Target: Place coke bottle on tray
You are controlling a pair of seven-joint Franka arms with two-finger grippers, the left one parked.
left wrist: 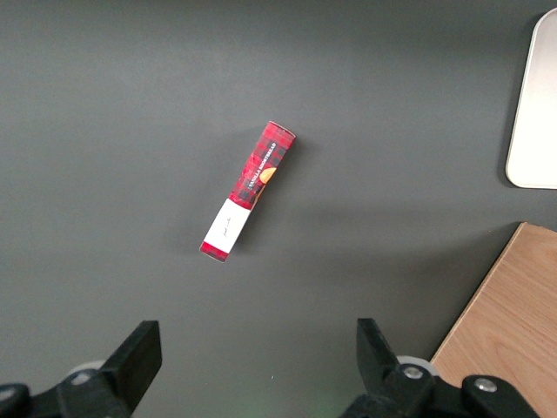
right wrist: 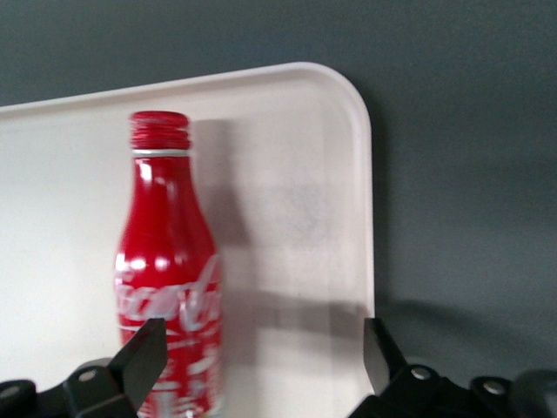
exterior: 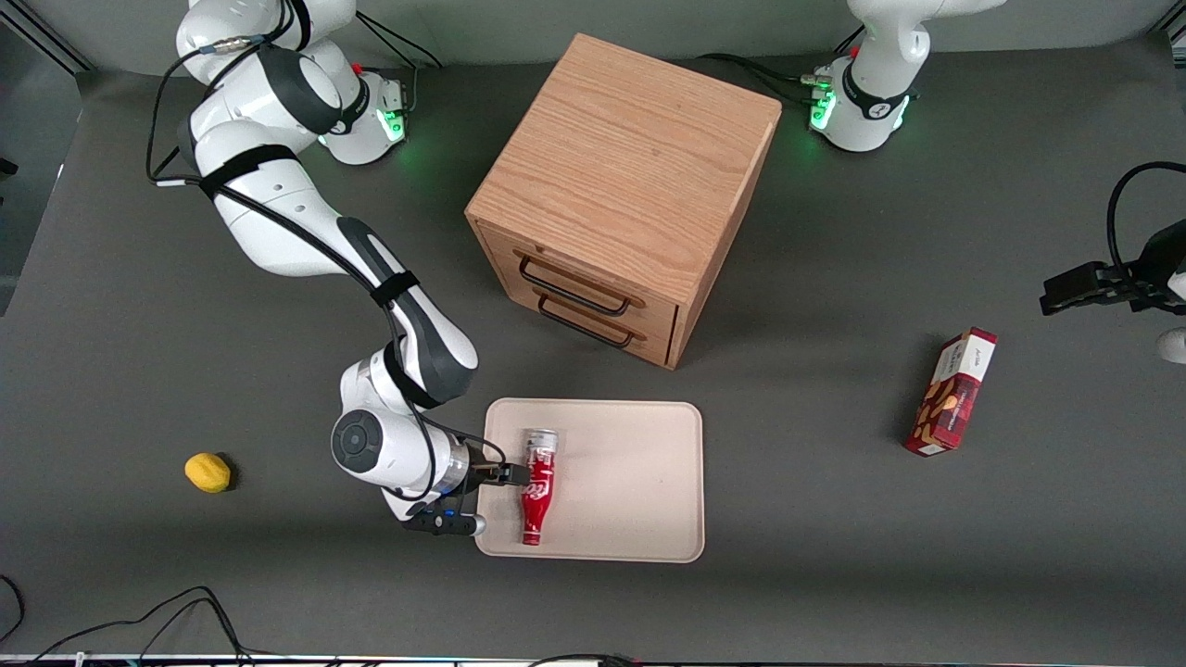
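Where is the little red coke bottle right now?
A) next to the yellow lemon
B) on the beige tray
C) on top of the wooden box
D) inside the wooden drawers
B: the coke bottle rests on the tray, near its edge toward the working arm, with the open tool right beside it.

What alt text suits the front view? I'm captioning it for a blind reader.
A red coke bottle lies on its side on a beige tray, with the open gripper right beside it. A wooden drawer cabinet, a lemon and a snack box sit elsewhere on the dark table.
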